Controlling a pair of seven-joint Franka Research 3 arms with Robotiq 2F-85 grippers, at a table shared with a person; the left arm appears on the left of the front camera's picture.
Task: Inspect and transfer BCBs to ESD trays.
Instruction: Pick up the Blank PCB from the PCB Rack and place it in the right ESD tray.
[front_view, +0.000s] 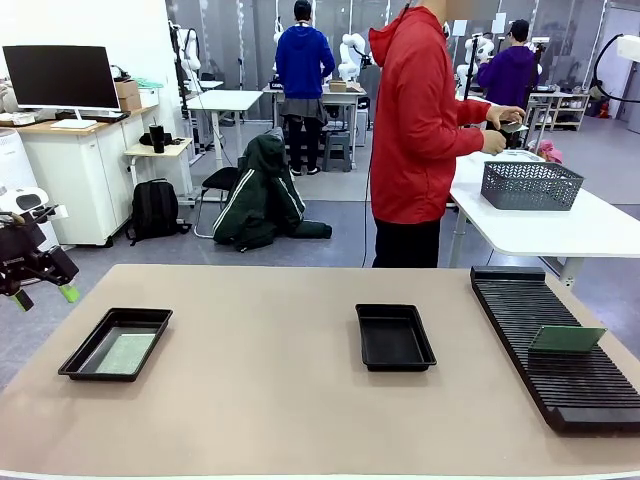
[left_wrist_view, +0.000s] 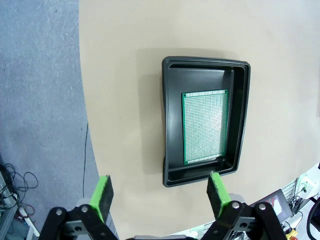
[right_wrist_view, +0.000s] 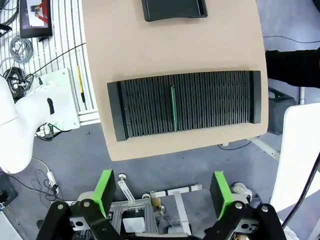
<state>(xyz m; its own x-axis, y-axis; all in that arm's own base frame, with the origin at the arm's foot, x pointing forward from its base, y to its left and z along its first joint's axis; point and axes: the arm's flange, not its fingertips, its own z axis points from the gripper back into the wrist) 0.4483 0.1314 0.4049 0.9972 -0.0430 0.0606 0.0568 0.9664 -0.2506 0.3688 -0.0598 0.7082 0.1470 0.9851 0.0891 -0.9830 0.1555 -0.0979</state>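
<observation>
While left fingers spread, BCB lies ahead, apart.

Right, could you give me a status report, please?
Left gripper, right gripper open. BCB in left tray, another standing in rack; middle tray empty. Nothing obstructing.

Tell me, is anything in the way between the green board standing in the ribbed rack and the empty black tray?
Nothing visible. The board stands alone in the rack, and only bare table lies between the rack and the empty tray.
</observation>
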